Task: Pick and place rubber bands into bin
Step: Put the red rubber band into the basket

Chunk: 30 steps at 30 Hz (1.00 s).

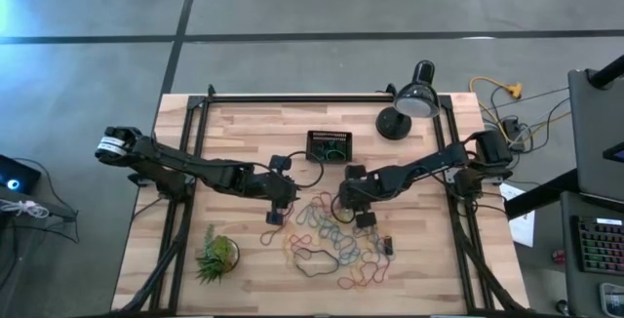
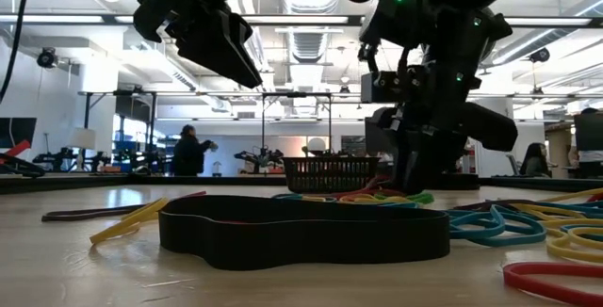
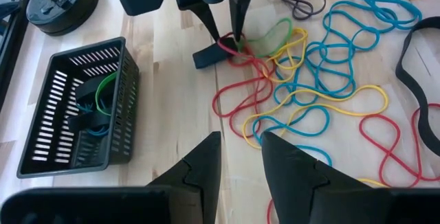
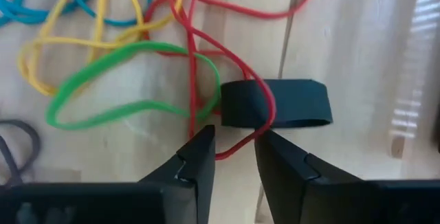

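Many rubber bands (image 1: 331, 240) in red, blue, yellow, green and black lie loosely piled on the wooden table. The black slotted bin (image 1: 329, 145) stands beyond them, with green and blue bands inside (image 3: 100, 104). My right gripper (image 4: 235, 141) points down at the pile's far edge, open by a narrow gap, with the end of a red band (image 4: 237, 145) between its fingertips. A short, wide black band (image 4: 275, 104) lies just ahead, with the red band across it. My left gripper (image 3: 240, 148) is open and hangs above the table left of the pile (image 1: 273, 216), touching nothing. My right gripper comes from above, pointing down (image 3: 227, 38). Its fingertips stand on either side of the looped end of the red band (image 4: 256, 131), which lies slack on the table. A gap still shows between the fingers. I cannot tell whether they touch the band.
A black desk lamp (image 1: 409, 108) stands at the far right of the table and a spiky green plant (image 1: 216, 257) at the near left. A large, wide black band (image 2: 301, 232) lies at the near side of the pile. Cables hang off the right edge.
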### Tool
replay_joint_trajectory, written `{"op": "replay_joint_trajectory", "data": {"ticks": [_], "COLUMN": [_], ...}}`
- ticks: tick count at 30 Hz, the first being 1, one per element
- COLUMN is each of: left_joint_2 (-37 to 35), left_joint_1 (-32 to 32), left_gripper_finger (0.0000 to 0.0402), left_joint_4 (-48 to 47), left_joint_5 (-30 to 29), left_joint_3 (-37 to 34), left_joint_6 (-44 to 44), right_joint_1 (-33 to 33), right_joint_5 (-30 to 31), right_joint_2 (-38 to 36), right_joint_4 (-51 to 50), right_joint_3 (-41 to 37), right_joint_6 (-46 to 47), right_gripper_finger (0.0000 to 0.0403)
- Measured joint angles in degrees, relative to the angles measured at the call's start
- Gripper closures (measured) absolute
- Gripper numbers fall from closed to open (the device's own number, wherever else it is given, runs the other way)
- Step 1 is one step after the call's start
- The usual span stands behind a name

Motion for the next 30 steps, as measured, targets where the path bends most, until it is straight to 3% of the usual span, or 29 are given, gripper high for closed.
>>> {"op": "replay_joint_trajectory", "data": {"ticks": [11,21,30], "left_joint_2": [0.0,0.0,0.0], "left_joint_1": [0.0,0.0,0.0], "left_gripper_finger": [0.0311,0.0311,0.0311], "left_joint_4": [0.0,0.0,0.0], "left_joint_5": [0.0,0.0,0.0], "left_joint_3": [0.0,-0.1,-0.1], "left_joint_6": [0.0,0.0,0.0], "right_joint_1": [0.0,0.1,0.9], "right_joint_5": [1.9,3.8,4.0], "right_joint_2": [-0.1,-4.1,-12.3], "right_joint_4": [-0.7,-3.1,-4.5], "right_joint_3": [0.0,0.8,4.1], "right_joint_6": [-0.5,-0.6,-4.4], "right_gripper_finger": [0.039,0.0394,0.0394]}}
